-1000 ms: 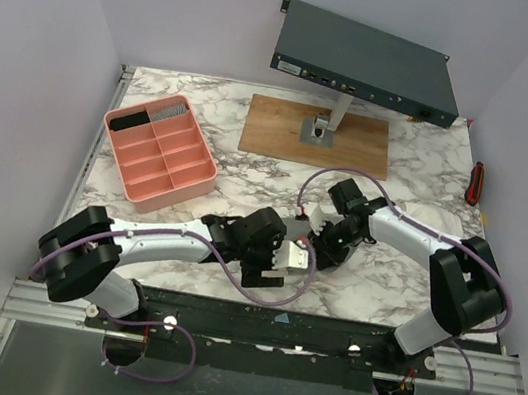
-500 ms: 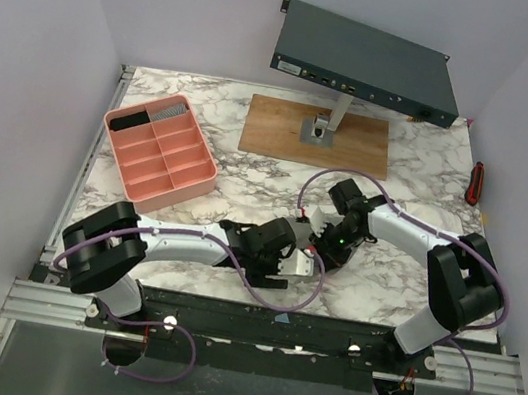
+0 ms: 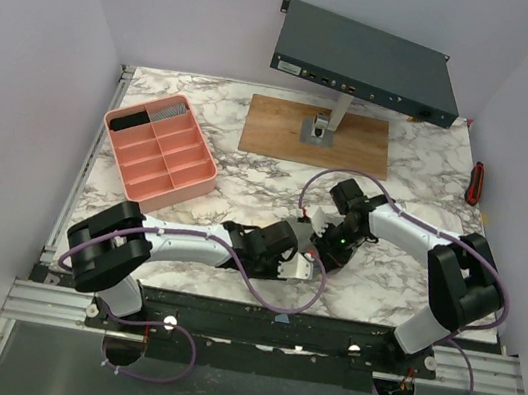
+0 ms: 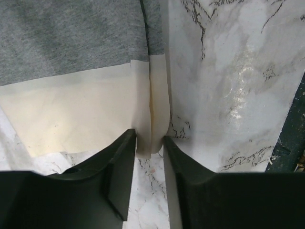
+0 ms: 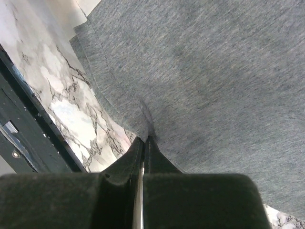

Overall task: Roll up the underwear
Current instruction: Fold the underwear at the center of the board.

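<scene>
Two pinches hold the underwear: my left gripper nearly closed on its waistband, right gripper clamped on grey cloth. Either fold could slip if I pull unevenly.

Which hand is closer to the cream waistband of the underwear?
Left. The left hand pinches the waistband at its folded edge; the right hand grips the grey fabric away from it.

Top view bright and even, soft diffuse overhead light, faint shadows under the arms, sharp throughout, left wrist view with a glare patch on the marble table, near fingers dark and soft-focus, right wrist view flatter, underwear weave crisp.
</scene>
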You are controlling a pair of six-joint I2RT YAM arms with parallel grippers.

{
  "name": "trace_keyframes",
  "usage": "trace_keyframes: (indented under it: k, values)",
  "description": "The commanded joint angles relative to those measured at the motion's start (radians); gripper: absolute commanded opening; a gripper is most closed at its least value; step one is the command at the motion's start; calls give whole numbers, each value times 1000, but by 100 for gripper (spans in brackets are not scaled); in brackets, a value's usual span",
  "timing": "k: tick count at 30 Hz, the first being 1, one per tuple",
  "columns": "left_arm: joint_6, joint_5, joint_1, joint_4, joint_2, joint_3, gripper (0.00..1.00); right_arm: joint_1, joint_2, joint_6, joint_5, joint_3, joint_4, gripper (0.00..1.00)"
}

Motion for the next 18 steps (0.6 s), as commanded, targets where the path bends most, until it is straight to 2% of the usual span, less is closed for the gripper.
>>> trace_keyframes:
  k: [1,9,18]
  values:
    - [4,-10,-11,-39,4,10,29,-6,-1,-4,21,16,-30,1]
    - [-7,27,-15,-57,-3,24,1,-6,-19,9,14,18,-53,1]
    - [0,133,-15,-105,-57,26,0,-7,-35,37,-21,32,-108,1]
